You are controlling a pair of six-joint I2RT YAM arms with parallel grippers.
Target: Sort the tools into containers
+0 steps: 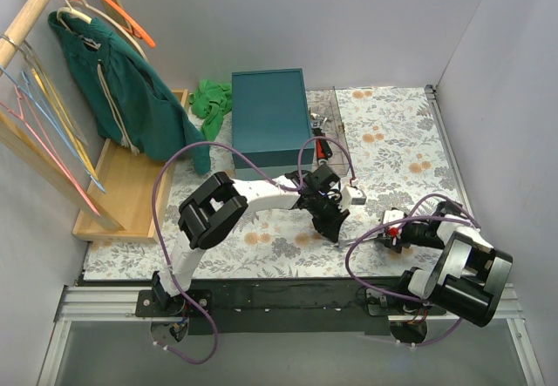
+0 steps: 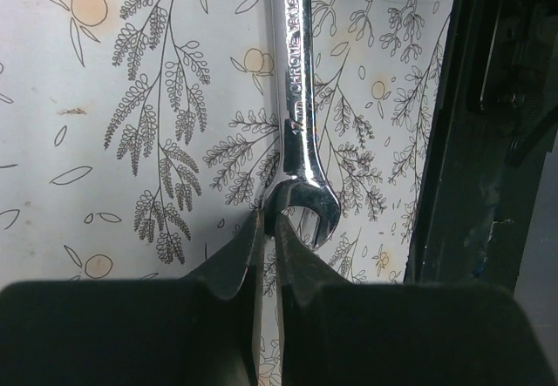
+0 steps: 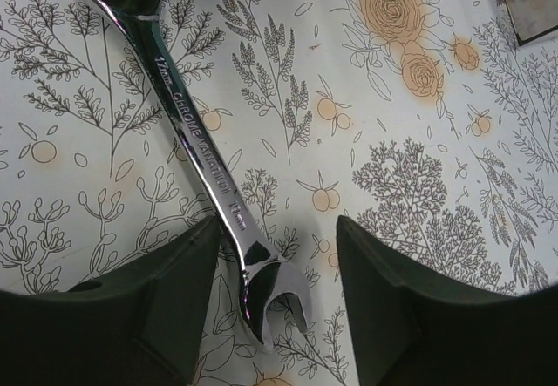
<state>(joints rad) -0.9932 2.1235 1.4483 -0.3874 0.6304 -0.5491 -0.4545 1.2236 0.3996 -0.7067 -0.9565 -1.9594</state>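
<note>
A silver spanner (image 2: 295, 98) lies along the flowered tablecloth between my two grippers. My left gripper (image 2: 268, 222) is shut on one prong of its open end. Whether the spanner is raised off the cloth I cannot tell. My right gripper (image 3: 277, 222) is open, its fingers on either side of the spanner's other open end (image 3: 266, 303) without touching it. In the top view the left gripper (image 1: 338, 226) and right gripper (image 1: 387, 232) face each other near the front right. The clear plastic box (image 1: 330, 133) stands right of the teal box and holds red-handled tools.
A big teal box (image 1: 270, 120) stands at the back centre, with a green cloth (image 1: 210, 100) to its left. A wooden tray (image 1: 131, 190) and a hanging green garment (image 1: 122, 90) fill the left side. The black table edge (image 2: 471, 142) runs near the left gripper.
</note>
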